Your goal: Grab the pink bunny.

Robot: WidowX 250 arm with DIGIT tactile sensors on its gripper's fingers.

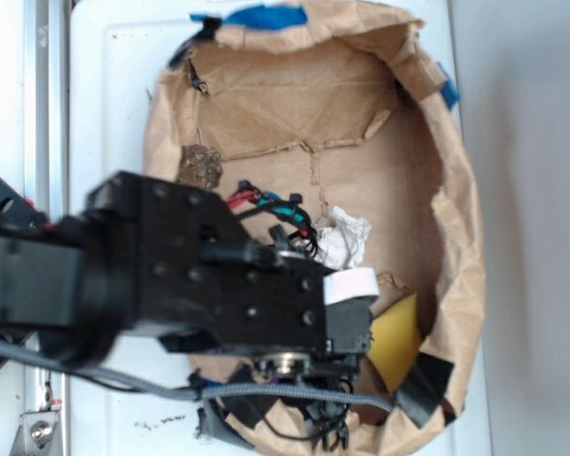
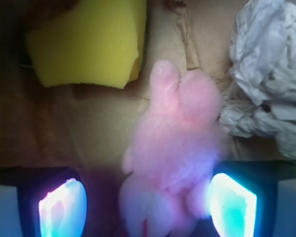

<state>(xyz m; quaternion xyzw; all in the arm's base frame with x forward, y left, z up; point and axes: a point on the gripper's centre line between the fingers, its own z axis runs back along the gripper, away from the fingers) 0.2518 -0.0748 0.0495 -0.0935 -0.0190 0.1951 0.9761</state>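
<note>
In the wrist view the pink bunny (image 2: 175,148) lies on the brown cardboard floor, its lower part between my two glowing fingertips. My gripper (image 2: 148,207) is open around it. The right pad (image 2: 232,205) is close against the bunny's side; the left pad (image 2: 61,210) stands apart from it with a gap. In the exterior view the black arm and gripper (image 1: 309,356) hang low over the front of the paper-lined box and hide the bunny.
A yellow sponge wedge (image 2: 86,42) lies beyond the bunny to the left and shows in the exterior view (image 1: 396,342). A crumpled white paper ball (image 2: 269,74) lies at the right (image 1: 345,237). Crumpled brown paper walls (image 1: 456,218) ring the box.
</note>
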